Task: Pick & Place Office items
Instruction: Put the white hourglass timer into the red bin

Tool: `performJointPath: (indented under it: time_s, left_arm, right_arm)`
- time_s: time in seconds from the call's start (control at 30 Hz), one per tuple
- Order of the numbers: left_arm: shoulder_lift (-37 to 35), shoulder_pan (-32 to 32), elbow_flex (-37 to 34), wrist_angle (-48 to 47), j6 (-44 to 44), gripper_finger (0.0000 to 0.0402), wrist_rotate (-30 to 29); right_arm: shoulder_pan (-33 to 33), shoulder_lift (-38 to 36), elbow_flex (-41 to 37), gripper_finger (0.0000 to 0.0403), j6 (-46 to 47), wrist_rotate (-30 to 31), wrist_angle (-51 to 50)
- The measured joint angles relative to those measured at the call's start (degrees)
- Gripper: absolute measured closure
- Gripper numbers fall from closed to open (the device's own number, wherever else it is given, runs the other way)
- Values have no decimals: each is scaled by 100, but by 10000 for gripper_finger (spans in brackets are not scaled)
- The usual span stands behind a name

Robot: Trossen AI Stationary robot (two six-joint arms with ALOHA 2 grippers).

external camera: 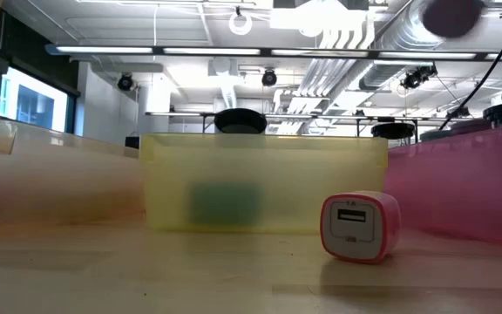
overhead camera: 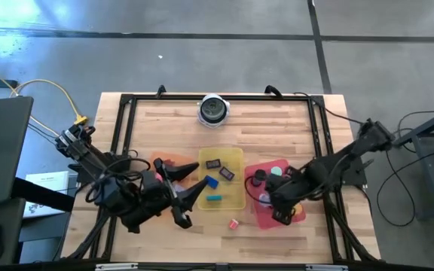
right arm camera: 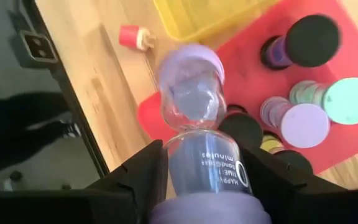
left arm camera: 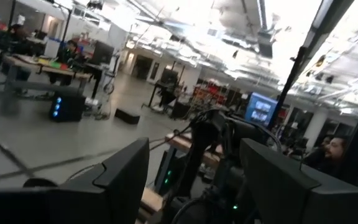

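1. The right gripper [right arm camera: 197, 180] is grasping a purple sand timer [right arm camera: 194, 118] between its two fingers, above the near-left part of the red tray [overhead camera: 296, 214].
2. The timer is pointing out forward from the fingers, its far cap toward the yellow tray [overhead camera: 236, 156].
3. Purple, teal and black-capped sand timers are standing in the red tray just beyond the timer.
4. A small red-and-white charger block [overhead camera: 233, 223] is lying on the table [overhead camera: 164, 120], near side, between the trays.
5. The left gripper [overhead camera: 191, 181] is hovering over the orange tray [overhead camera: 164, 162], fingers spread, holding nothing.
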Motion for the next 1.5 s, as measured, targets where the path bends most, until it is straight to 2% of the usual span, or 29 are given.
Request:
performJointPath:
  time_s: [0.13,0.43,0.83,1.1,1.27,1.5]
  left_arm:
    - [0,-78,-12,-357,-305,156,-220]
    - [0,-440,-14,-855,-1046,156,-335]
    - [28,-931,-14,-908,-1057,156,-399]
    - [28,-899,-14,-894,-244,156,-826]
    - [-2,-764,-14,-807,286,156,-860]
    - [-7,-766,-14,-722,890,156,-1313]
  right_arm:
    - [-150,371,-2,230,-226,-192,-105]
    - [-433,1064,-2,227,-655,-334,-170]
    - [-472,1535,0,230,-1187,-306,-99]
    - [-758,1828,0,228,-1407,-262,-16]
    - [-1008,1991,0,229,-1583,-247,-28]
    - [-1213,2046,0,229,-1730,-282,-93]
